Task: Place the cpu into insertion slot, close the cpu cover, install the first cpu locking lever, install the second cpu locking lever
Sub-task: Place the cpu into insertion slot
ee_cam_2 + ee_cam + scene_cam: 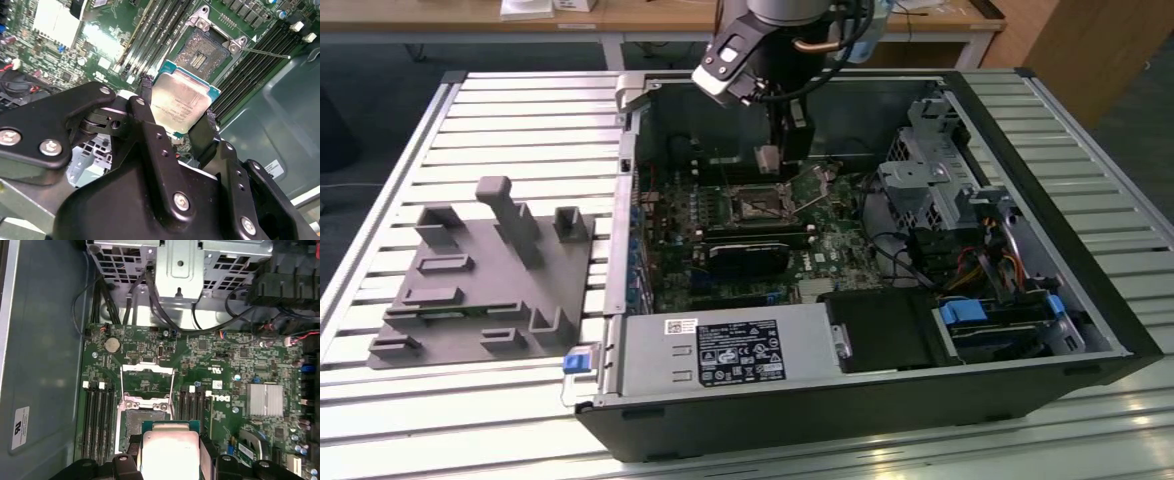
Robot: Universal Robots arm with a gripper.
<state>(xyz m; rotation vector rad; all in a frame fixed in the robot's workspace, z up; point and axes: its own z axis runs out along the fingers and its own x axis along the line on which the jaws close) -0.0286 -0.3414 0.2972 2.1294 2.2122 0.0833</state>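
My gripper (769, 160) hangs inside the open computer case, shut on the cpu (767, 156), a pale silvery square chip on a green carrier edge. In both wrist views the cpu (182, 102) (170, 450) sits clamped between the two black fingers (146, 95) (207, 452). It is held above the board, just short of the insertion slot (200, 54) (144, 424) (754, 203), whose dark contact field lies bare. The cpu cover (148, 368) is swung open, away from the slot. A thin locking lever (265, 51) sticks out beside the slot.
Long black memory slots (97, 420) flank the slot on both sides. A finned silvery heatsink (265, 399) sits on the board. The drive cage (934, 180), cables and power supply (720, 350) crowd the case. A grey fixture (480, 270) stands on the slatted table at the exterior view's left.
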